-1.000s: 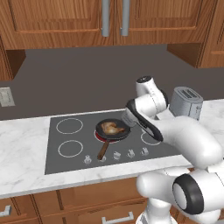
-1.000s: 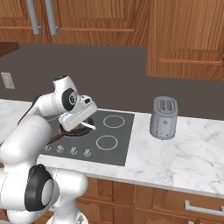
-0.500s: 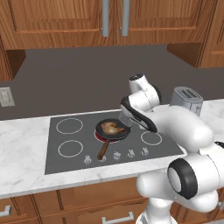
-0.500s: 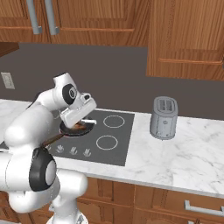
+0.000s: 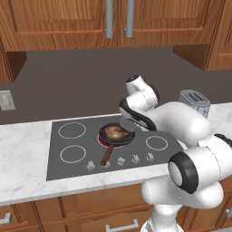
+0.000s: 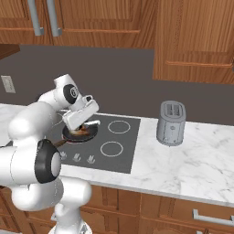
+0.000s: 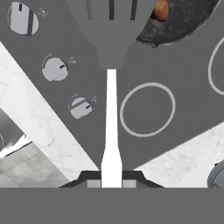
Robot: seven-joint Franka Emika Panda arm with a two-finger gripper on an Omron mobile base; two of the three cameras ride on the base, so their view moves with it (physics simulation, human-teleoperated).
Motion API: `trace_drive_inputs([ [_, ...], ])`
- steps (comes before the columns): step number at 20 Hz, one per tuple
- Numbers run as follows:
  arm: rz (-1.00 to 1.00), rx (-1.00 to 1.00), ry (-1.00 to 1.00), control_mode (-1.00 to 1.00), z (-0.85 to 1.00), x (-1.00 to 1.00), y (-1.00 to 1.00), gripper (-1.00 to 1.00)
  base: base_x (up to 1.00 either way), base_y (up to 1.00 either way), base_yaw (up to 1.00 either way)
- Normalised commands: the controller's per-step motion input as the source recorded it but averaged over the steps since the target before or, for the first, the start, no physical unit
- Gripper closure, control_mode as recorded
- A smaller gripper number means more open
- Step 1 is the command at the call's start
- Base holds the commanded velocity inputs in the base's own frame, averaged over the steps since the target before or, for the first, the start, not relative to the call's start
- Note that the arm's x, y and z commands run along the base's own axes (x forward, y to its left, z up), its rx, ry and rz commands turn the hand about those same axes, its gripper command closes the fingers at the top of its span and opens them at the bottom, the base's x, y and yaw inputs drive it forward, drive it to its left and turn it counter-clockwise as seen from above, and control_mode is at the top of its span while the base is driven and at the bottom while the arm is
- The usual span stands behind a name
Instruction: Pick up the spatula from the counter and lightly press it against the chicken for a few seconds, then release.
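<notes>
Over the dark round frying pan [image 5: 116,143], the grey slotted spatula with a white handle [image 7: 111,109] sits clenched in the two-finger gripper [image 7: 111,178]. Its blade points at the browned chicken piece [image 5: 115,132], which peeks out at one o'clock of the blade. I'd say pressing comes next, and it calls for a gentle lowering. The blade tip is cut off, so I can't judge contact.

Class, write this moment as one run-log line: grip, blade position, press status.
grip: fingers shut on spatula | blade: over pan rim, beside chicken | press: contact unclear
</notes>
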Motion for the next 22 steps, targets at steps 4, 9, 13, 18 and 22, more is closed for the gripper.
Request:
trace_drive_inputs([
  [4,0.03,-0.06,0.07,-1.0,0.0,0.15,0.07,1.0,0.0,0.0,0.0],
  [9,0.02,-0.07,0.07,-1.0,0.0,0.13,0.09,1.0,0.0,0.0,0.0],
  [13,0.02,-0.07,0.08,-1.0,0.0,0.11,0.13,1.0,0.0,0.0,0.0],
  [18,0.02,-0.07,0.08,-1.0,0.0,0.09,0.13,1.0,0.0,0.0,0.0],
  [22,0.02,-0.06,0.08,-1.0,-0.01,0.14,0.12,1.0,0.0,0.0,0.0],
])
